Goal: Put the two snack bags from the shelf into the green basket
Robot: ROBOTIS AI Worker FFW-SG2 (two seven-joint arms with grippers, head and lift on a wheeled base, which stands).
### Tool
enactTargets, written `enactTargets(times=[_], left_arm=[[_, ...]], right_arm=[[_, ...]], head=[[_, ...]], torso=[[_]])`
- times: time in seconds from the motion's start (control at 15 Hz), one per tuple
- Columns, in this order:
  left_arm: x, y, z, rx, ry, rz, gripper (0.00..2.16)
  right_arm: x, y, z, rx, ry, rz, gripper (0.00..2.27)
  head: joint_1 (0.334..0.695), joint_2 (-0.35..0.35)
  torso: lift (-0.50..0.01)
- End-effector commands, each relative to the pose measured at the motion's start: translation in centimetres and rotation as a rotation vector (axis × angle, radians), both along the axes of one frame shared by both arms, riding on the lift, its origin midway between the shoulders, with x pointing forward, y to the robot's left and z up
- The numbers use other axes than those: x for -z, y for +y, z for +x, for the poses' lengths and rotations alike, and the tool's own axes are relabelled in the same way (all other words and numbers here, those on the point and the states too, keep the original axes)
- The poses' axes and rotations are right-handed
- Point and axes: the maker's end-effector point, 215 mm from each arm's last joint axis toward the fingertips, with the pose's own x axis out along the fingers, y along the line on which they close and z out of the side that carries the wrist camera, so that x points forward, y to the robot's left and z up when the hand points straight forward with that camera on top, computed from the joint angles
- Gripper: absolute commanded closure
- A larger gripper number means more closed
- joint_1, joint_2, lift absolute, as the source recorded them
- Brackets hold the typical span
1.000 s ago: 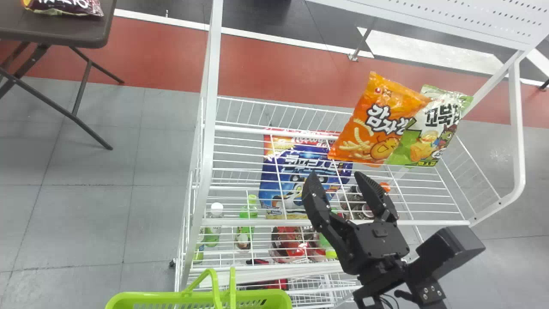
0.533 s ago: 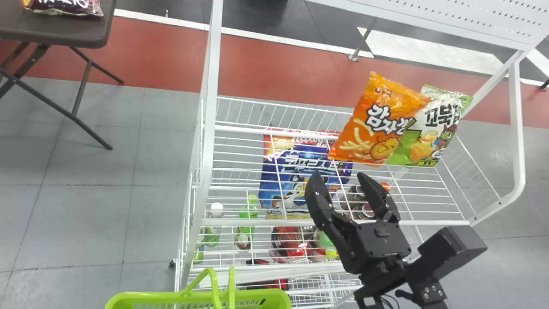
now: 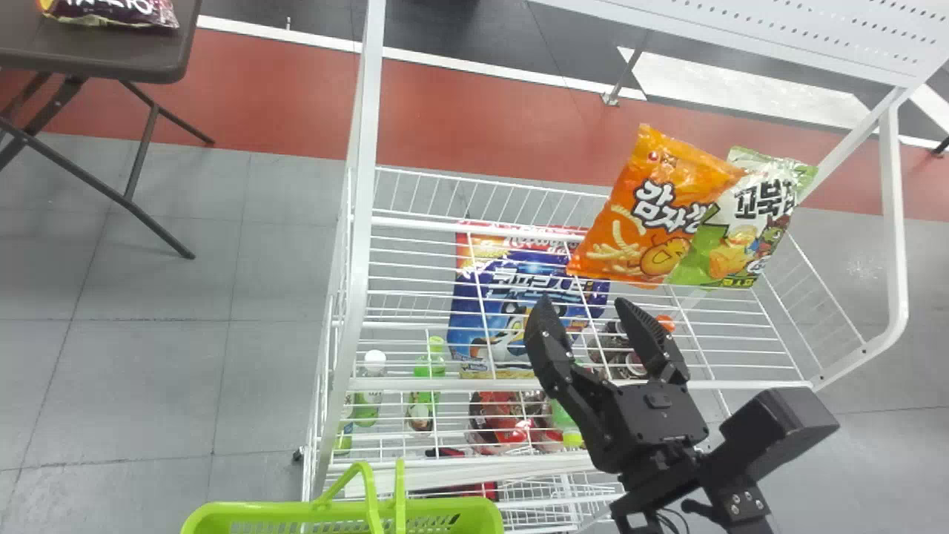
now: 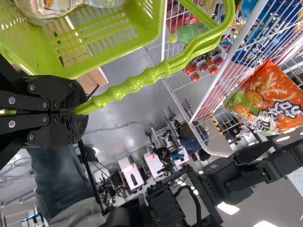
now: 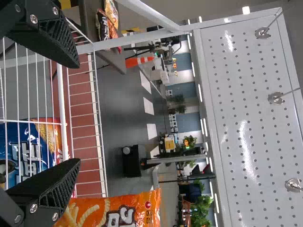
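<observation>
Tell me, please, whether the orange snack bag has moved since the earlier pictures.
No; in the head view, the orange snack bag keeps the same place relative to the white wire shelf.

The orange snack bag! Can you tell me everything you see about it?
The orange snack bag looks like shiny, crinkly plastic, with big white writing, yellowish snack sticks and a round cartoon face on its front. It looks closed. It stands slanted on the white wire shelf, partly covering the green-and-white bag. The open right gripper isn't holding it.
</observation>
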Motion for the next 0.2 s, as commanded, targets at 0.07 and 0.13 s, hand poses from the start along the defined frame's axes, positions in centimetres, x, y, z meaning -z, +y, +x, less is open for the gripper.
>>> enactTargets(times=[0.07,0.13], left_arm=[[0.02,-0.01,-0.04,0.0,0.002,-0.001,1.97],[0.02,-0.01,-0.04,0.0,0.002,-0.001,1.97]], right_arm=[[-0.14,0.0,0.05,0.001,-0.004,0.0,0.11],[-0.14,0.0,0.05,0.001,-0.004,0.0,0.11]], head=[[0.695,-0.35],[0.695,-0.35]], torso=[[-0.011],[-0.011]])
